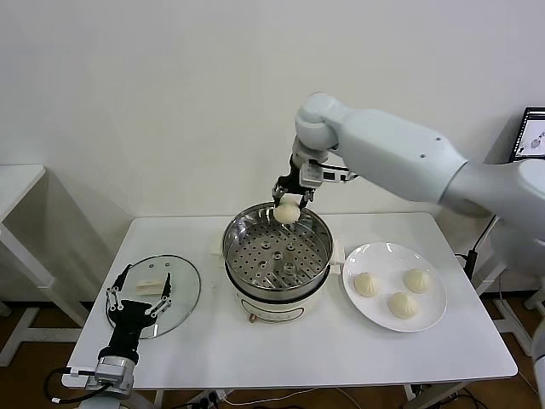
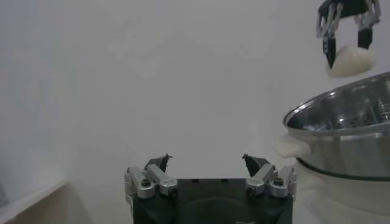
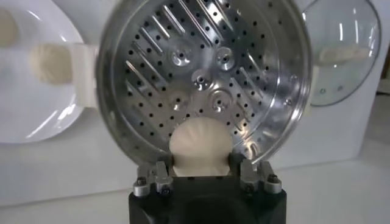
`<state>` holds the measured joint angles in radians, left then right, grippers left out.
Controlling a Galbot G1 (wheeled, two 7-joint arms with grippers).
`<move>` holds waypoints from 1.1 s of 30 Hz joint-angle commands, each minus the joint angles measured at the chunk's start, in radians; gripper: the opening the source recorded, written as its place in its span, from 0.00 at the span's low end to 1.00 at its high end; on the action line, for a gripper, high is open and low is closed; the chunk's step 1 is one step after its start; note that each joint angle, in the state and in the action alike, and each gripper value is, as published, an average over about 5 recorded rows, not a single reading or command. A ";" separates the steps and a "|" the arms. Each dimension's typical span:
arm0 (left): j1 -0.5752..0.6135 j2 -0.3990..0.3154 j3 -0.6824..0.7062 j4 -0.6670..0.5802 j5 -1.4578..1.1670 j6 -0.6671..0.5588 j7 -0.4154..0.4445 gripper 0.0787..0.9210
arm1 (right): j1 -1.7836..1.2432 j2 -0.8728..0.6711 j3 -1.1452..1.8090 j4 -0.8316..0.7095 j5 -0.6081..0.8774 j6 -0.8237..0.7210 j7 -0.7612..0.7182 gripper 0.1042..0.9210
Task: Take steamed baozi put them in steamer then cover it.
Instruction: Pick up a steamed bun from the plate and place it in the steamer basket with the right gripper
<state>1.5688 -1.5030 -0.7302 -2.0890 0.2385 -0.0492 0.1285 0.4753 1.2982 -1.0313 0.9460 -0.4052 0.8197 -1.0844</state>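
Jaws of the right gripper (image 1: pixel 287 201) pinch one bun (image 1: pixel 287 213) above the back part of the steamer's inside; released here, it would drop into the basket. Three buns (image 1: pixel 392 292) wait on the plate (image 1: pixel 358 256). Left gripper (image 1: pixel 138 300), jaws spread, idles by the lid (image 1: pixel 183 290).

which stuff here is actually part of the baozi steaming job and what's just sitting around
Part of the job:
- small round cream-white baozi held in the right end effector above the steamer
- three more cream-white baozi on the plate
- round shiny steel steamer basket on its cream-white pot base
- round clear glass lid, lying flat on the table

Just there:
- flat white plate
- white table
- open left end effector, idle by the lid
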 commanded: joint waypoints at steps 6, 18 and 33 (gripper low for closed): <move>-0.003 0.000 -0.008 0.003 -0.004 0.001 0.000 0.88 | -0.122 0.085 0.086 -0.172 -0.169 0.053 0.081 0.64; -0.003 -0.001 -0.010 0.004 -0.003 -0.001 0.000 0.88 | -0.144 0.096 0.089 -0.168 -0.178 0.053 0.106 0.64; 0.001 -0.001 -0.010 -0.001 0.000 0.000 -0.002 0.88 | -0.055 0.007 0.015 -0.027 0.060 0.037 0.022 0.88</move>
<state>1.5702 -1.5050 -0.7397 -2.0900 0.2381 -0.0501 0.1273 0.3970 1.3284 -1.0013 0.8766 -0.4416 0.8237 -1.0378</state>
